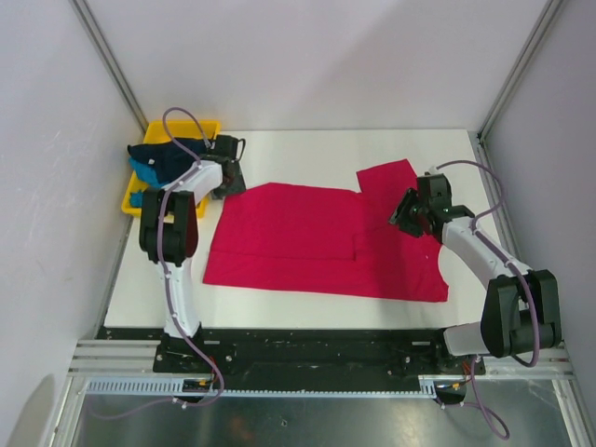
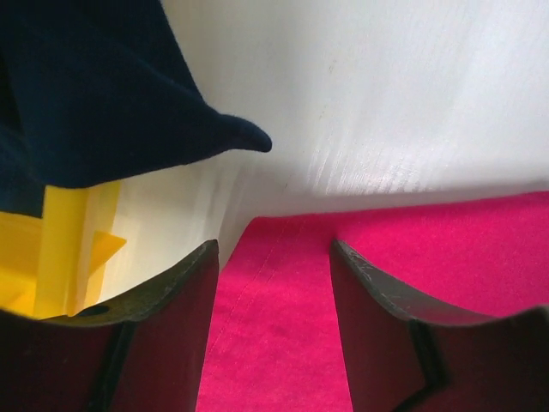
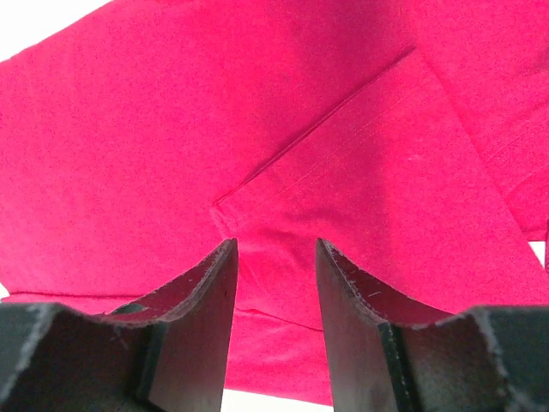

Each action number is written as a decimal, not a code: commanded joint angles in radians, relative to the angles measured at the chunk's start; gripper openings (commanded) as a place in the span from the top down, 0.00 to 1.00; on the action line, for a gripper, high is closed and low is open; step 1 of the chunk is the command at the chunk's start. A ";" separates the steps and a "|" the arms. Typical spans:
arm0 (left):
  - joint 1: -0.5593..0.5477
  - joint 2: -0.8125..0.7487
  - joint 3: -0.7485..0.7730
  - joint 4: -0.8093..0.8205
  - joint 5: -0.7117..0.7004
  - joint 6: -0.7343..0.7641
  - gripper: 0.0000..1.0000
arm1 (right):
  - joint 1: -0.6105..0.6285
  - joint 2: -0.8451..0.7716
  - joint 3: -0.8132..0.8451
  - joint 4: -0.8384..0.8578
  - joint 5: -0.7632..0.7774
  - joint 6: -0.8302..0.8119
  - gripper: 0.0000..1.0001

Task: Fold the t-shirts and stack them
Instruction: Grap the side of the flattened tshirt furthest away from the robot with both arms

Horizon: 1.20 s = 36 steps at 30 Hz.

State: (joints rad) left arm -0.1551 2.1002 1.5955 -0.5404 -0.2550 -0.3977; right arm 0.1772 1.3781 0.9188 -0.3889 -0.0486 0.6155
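The crimson-pink t-shirt (image 1: 317,237) lies spread flat on the white table, partly folded, one sleeve sticking out at the far right. My left gripper (image 1: 230,177) is open and empty just above the shirt's far-left corner; the pink cloth (image 2: 283,318) shows between its fingers. My right gripper (image 1: 402,212) is open and empty above the shirt's right part, near a fold edge (image 3: 317,129). The dark navy t-shirt (image 1: 168,154) and the teal-blue t-shirt (image 1: 147,172) lie bunched in the yellow tray. The navy cloth (image 2: 103,86) hangs over the tray's edge in the left wrist view.
The yellow plastic tray (image 1: 207,127) stands at the table's far-left corner, right beside my left gripper; its wall shows in the left wrist view (image 2: 64,249). Metal frame posts rise at both back corners. The table's (image 1: 307,144) near edge runs just below the shirt.
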 commanded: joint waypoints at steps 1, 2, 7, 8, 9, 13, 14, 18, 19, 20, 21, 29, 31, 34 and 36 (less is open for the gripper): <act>-0.002 0.045 0.061 0.011 -0.006 0.028 0.40 | 0.033 0.006 0.040 0.001 0.026 -0.024 0.54; -0.001 0.052 0.069 0.011 0.001 0.027 0.40 | 0.041 0.008 0.040 0.001 0.033 -0.024 0.54; 0.007 0.072 0.091 0.013 0.017 0.023 0.44 | 0.092 0.018 0.040 -0.007 0.093 -0.019 0.54; 0.007 0.070 0.092 0.014 0.018 0.024 0.45 | 0.103 0.022 0.039 -0.008 0.105 -0.019 0.54; 0.007 0.066 0.091 0.014 0.019 0.024 0.48 | 0.113 0.025 0.038 -0.010 0.115 -0.017 0.54; 0.008 0.037 0.073 0.018 0.022 0.035 0.64 | 0.137 0.038 0.038 -0.011 0.130 -0.011 0.54; 0.008 0.026 0.062 0.019 0.023 0.036 0.69 | 0.140 0.038 0.038 -0.010 0.133 -0.010 0.55; 0.007 -0.026 -0.004 0.033 0.043 0.039 0.84 | 0.145 0.035 0.038 -0.010 0.136 -0.010 0.55; 0.006 -0.046 -0.030 0.040 0.053 0.036 0.87 | 0.145 0.033 0.038 -0.010 0.136 -0.010 0.55; 0.003 -0.069 -0.058 0.050 0.065 0.032 0.89 | 0.145 0.032 0.038 -0.011 0.136 -0.010 0.55; -0.002 -0.098 -0.091 0.063 0.078 0.030 0.90 | 0.144 0.031 0.038 -0.011 0.137 -0.009 0.55; -0.113 -0.319 -0.347 0.125 0.089 0.060 0.88 | 0.134 0.041 0.038 0.000 0.133 -0.008 0.55; -0.153 -0.357 -0.388 0.127 0.095 0.061 0.85 | 0.127 0.044 0.038 0.007 0.125 -0.010 0.55; -0.208 -0.410 -0.457 0.127 0.102 0.044 0.77 | 0.116 0.051 0.038 0.012 0.116 -0.012 0.55; -0.235 -0.433 -0.504 0.126 0.109 0.033 0.70 | 0.111 0.054 0.038 0.016 0.110 -0.011 0.55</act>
State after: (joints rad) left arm -0.3428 1.7451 1.1687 -0.4332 -0.1661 -0.3653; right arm 0.3016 1.4178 0.9207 -0.3977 0.0631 0.6090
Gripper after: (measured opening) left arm 0.235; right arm 0.456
